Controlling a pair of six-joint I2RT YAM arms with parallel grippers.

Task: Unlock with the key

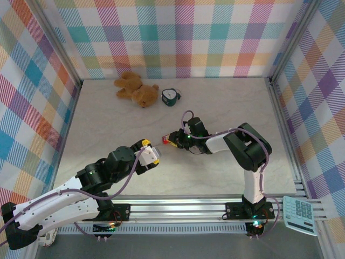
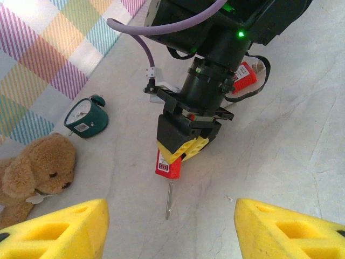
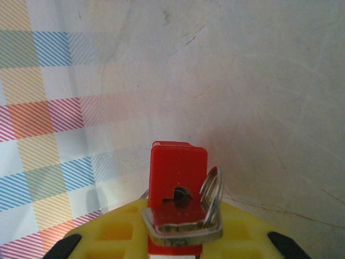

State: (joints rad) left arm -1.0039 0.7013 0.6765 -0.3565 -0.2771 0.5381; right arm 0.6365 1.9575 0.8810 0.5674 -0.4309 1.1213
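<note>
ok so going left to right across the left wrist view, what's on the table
teddy bear → green alarm clock → red padlock pinched in the right gripper → second red padlock, partly hidden behind that arm

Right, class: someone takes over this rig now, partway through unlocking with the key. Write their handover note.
Grippers: the left gripper is open and empty, facing the right one. The right gripper is shut on the red padlock.
Things: the shackle shows as a slim metal stem at the padlock's free end, pointing toward the left gripper. The key is seated in the lock.
Done: padlock gripped and presented.
Left: open the right gripper to leave the padlock on the table.
</note>
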